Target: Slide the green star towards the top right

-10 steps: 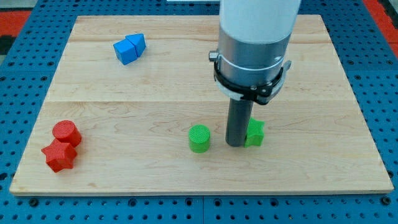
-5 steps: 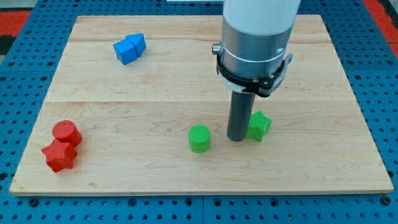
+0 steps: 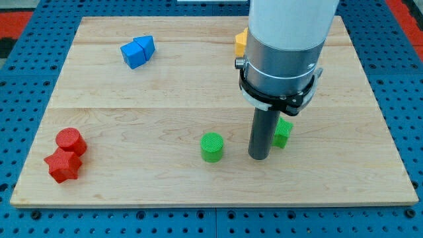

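Observation:
The green star (image 3: 283,133) lies on the wooden board (image 3: 132,99), right of centre and just below the view's mid-height, partly hidden behind my rod. My tip (image 3: 258,157) rests on the board just left of and slightly below the star, touching or nearly touching it. A green cylinder (image 3: 212,147) stands to the left of my tip.
Two blue blocks (image 3: 137,51) sit together at the top left. A red cylinder (image 3: 70,141) and a red star (image 3: 63,164) sit at the bottom left. A yellow-orange block (image 3: 240,42) peeks out at the top behind the arm.
My tip has moved to the right and the green star has slid right and slightly up ahead of it. The arm's shift has uncovered the yellow-orange block.

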